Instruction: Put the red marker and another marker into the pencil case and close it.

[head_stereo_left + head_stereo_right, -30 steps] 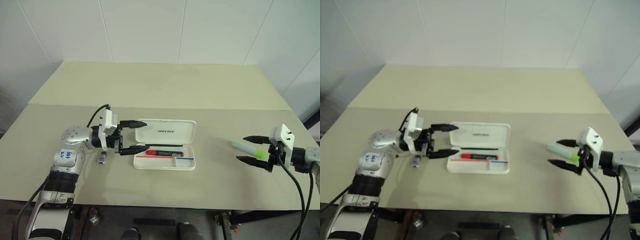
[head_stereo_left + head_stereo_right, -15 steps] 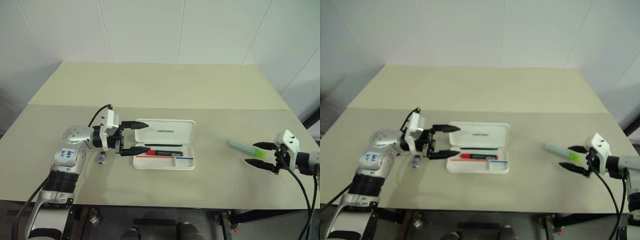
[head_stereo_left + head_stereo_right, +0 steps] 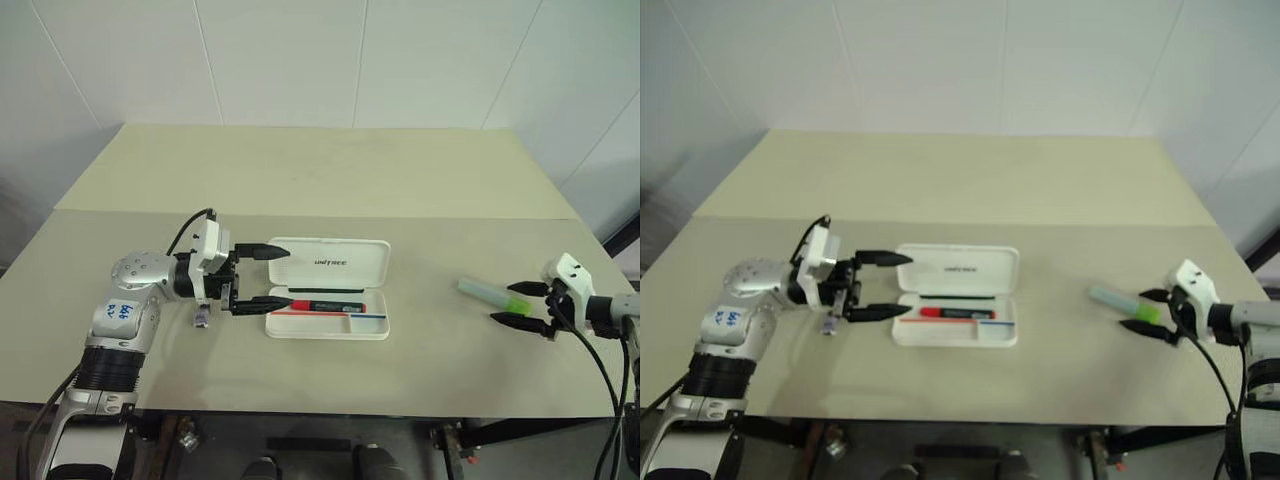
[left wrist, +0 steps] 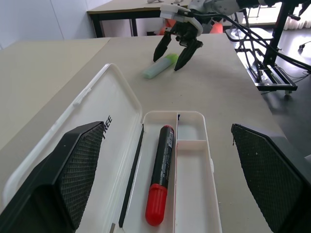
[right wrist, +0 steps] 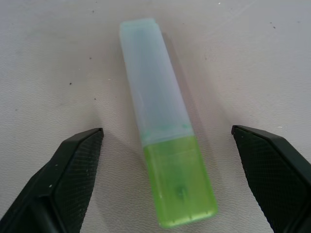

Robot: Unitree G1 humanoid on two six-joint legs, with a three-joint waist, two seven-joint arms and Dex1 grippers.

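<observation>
Straddling the highlighter (image 5: 163, 145) with spread fingers, the right gripper (image 3: 527, 304) grasps nothing yet; next, it must pinch and carry it to the case (image 3: 330, 265), where the red marker (image 3: 328, 304) lies.

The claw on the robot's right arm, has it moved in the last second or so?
Yes. The right gripper has slid toward the table's right edge, backing along the pale green highlighter, so its open fingers now flank only the bright green end.

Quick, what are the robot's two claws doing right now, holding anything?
Left gripper: open, holding nothing, at the end of the pencil case.
Right gripper: open, holding nothing, its fingers either side of the green highlighter.
</observation>
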